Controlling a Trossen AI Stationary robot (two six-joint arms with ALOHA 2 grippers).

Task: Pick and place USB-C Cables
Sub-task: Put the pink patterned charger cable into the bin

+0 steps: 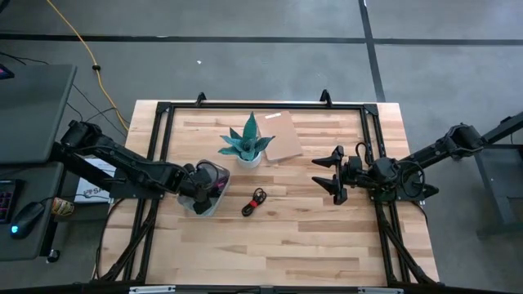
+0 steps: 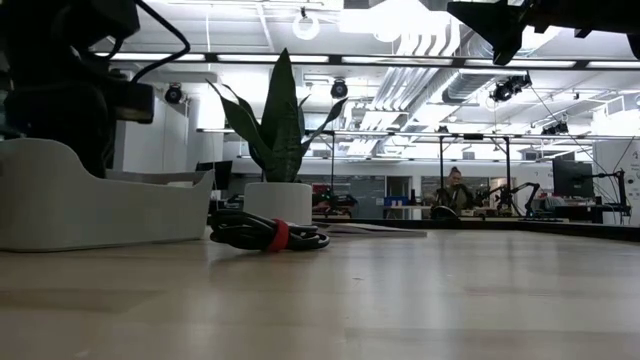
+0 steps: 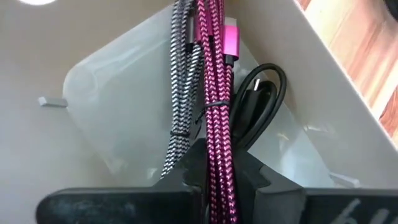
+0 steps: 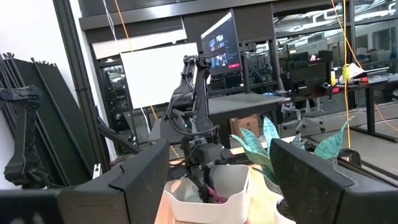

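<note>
The left gripper (image 1: 198,189) is down inside the white bin (image 1: 214,206) at the lower left of the bench (image 1: 327,237) in the high view, pinching the magenta cable (image 3: 216,112) between its fingers; the left wrist view shows that braided bundle running straight up from between the dark fingers into the bin's corner. The step in hand looks like the release of this cable into the bin, and to do it well the gripper should spread only once the bundle is low enough to rest on the bin floor, then lift straight up so the braid does not snag on a finger and get dragged back out. Beside the magenta bundle in the same view lie the silver-grey cable (image 3: 180,87), touching it on one side, and the black cable (image 3: 261,99), looped against it on the other, so a clean vertical retreat also avoids hooking those. The black cable with red band (image 1: 255,201) lies on the bench just right of the bin in the high view, apart from both grippers, in front of the potted plant (image 1: 248,144). The right gripper (image 1: 333,175) hovers at centre right above the bench, fingers spread and holding nothing.
</note>
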